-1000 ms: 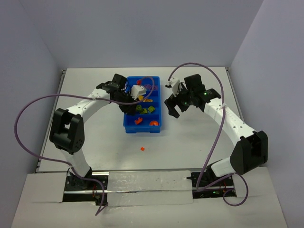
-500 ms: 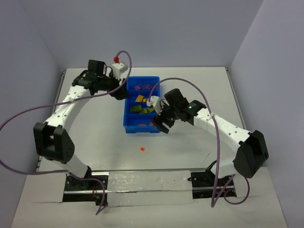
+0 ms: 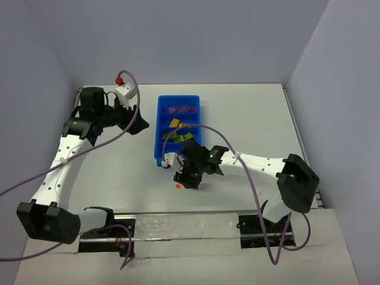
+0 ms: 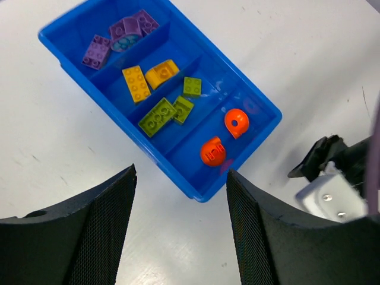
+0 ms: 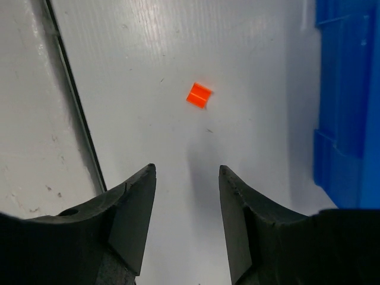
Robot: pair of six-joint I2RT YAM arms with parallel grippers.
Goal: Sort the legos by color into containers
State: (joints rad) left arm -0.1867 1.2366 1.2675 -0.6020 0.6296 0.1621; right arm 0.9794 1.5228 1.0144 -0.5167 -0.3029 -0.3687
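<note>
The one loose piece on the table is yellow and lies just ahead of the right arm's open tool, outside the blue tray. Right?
Not quite: the loose piece is orange, not yellow, as the right wrist view shows. The rest holds: it lies on the table ahead of the open right tool, outside the blue tray.

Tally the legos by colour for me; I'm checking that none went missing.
Purple legos: 4, counting one roundish, bluish-tinted piece
Yellow legos: 2
Lime green legos: 3
Orange legos: 3 (2 round in the tray, 1 loose piece on the table)
Total: 12
</note>
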